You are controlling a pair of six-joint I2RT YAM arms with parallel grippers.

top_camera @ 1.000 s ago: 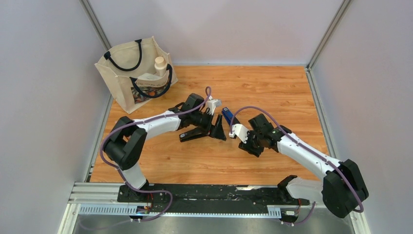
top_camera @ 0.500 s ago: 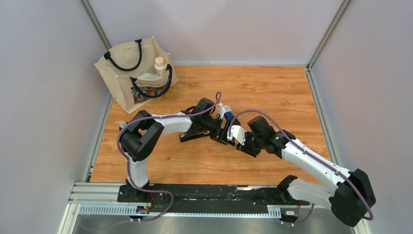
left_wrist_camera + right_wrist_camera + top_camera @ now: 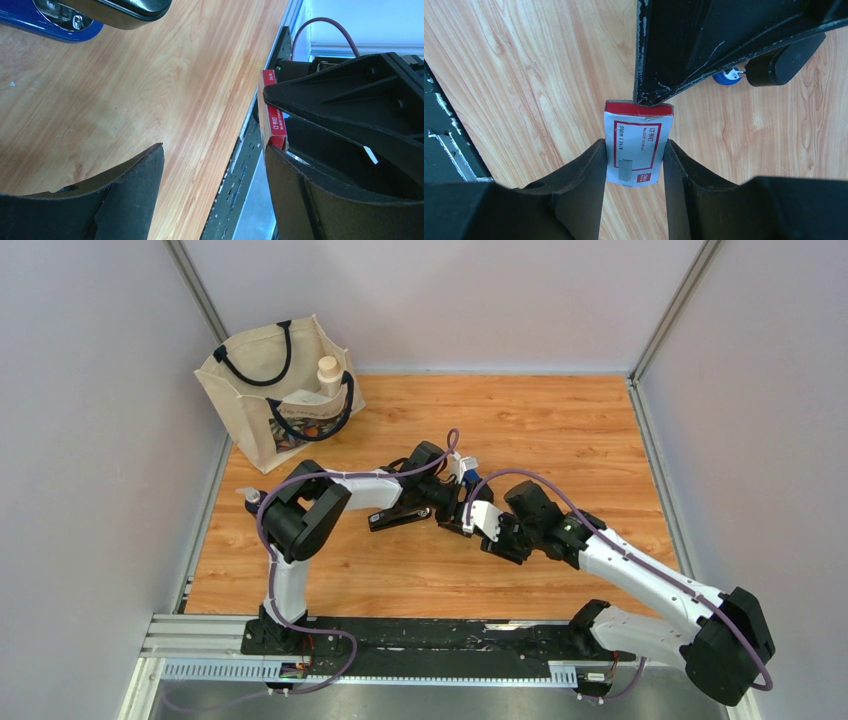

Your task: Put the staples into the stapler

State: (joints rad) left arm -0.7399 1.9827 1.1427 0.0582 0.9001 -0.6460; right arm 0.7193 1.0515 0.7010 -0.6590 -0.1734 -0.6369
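The staples box (image 3: 636, 142) is white with red print and stands gripped between my right gripper's fingers (image 3: 635, 145), above the wooden table. My left gripper (image 3: 215, 150) is open. One of its fingertips (image 3: 646, 95) touches the box's red top end, which shows edge-on in the left wrist view (image 3: 274, 125). The blue stapler (image 3: 45, 25) with its top lies on the table just beyond the two grippers. It is mostly hidden under the left wrist in the top view (image 3: 468, 478), where the left gripper (image 3: 455, 512) and the right gripper (image 3: 488, 530) meet.
An all-black stapler (image 3: 392, 519) lies on the table under the left forearm. A cream tote bag (image 3: 280, 390) holding a bottle stands at the back left corner. Grey walls enclose the table, and a black rail (image 3: 430, 635) runs along its near edge.
My left gripper has swung right and nearer, and the right gripper has moved a little left with the box. The two now meet, with a left fingertip at the box's end.
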